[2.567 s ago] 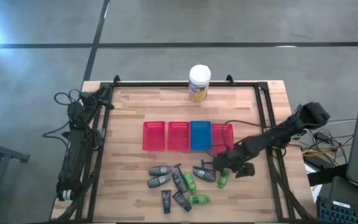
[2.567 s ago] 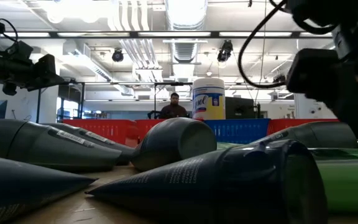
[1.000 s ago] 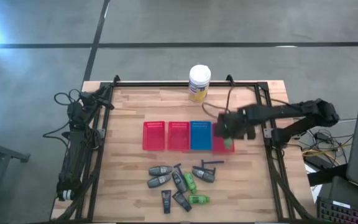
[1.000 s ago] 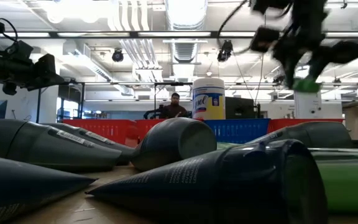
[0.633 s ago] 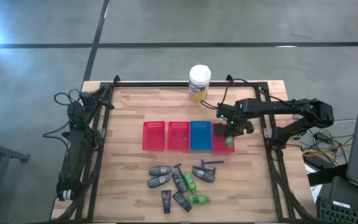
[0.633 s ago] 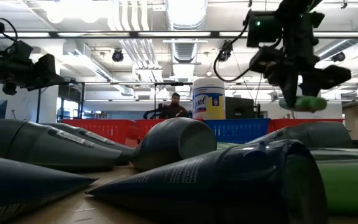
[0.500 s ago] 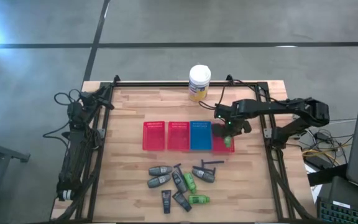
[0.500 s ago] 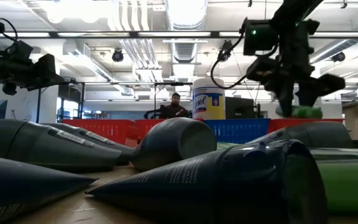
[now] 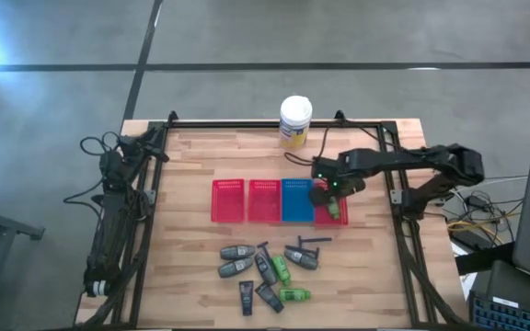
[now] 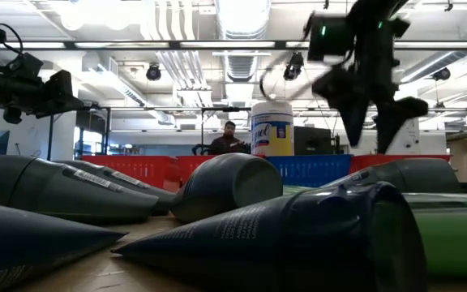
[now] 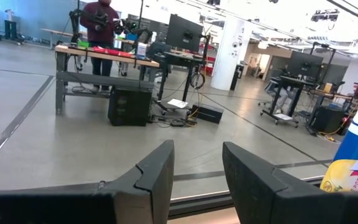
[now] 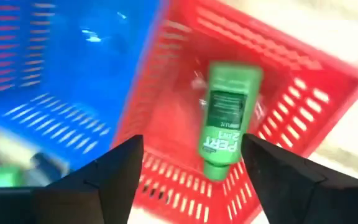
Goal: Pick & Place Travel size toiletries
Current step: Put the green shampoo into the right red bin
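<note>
Covering bench: wood planks, workshop behind.
Red tray: green bottle inside.
Right pincer: wide, above it.
Left pincer: narrow, at left edge.

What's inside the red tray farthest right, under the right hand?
One green bottle lies in the rightmost red tray, apart from the open right hand above it. In the high view the hand covers part of the tray, so anything beneath it there is hidden.

Green bottle in a red slotted tray

3 red trays and 1 blue tray on the pale wood table; jar white-lidded, yellow-labelled.
</note>
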Robot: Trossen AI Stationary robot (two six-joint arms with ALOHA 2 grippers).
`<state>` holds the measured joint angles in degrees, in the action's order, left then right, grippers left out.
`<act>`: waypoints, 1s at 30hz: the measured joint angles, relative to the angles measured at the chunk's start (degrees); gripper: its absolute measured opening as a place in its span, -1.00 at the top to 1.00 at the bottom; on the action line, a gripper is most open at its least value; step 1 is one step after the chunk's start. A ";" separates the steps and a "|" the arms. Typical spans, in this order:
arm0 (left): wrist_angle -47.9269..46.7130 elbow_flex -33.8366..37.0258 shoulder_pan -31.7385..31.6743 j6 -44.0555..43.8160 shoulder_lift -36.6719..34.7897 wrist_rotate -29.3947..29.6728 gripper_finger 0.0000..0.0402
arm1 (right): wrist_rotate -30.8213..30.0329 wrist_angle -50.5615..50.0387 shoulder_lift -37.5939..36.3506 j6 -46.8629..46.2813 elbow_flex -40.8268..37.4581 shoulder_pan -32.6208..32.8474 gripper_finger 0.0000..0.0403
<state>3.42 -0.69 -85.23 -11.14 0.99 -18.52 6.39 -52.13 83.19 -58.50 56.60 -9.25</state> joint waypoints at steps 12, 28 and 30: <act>-0.01 0.02 0.00 -0.01 0.00 0.02 0.29 | 1.93 12.17 -2.66 12.43 1.09 18.41 -0.40; 0.00 0.00 0.00 0.00 0.17 0.01 0.29 | -7.66 -0.91 22.53 28.89 24.16 40.24 -0.34; -0.01 0.00 0.00 0.01 0.17 -0.01 0.29 | -11.64 -0.58 24.18 29.38 25.88 42.72 -0.38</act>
<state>3.41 -0.69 -85.23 -11.14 1.17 -18.52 -5.25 -52.71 107.37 -29.12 82.48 33.48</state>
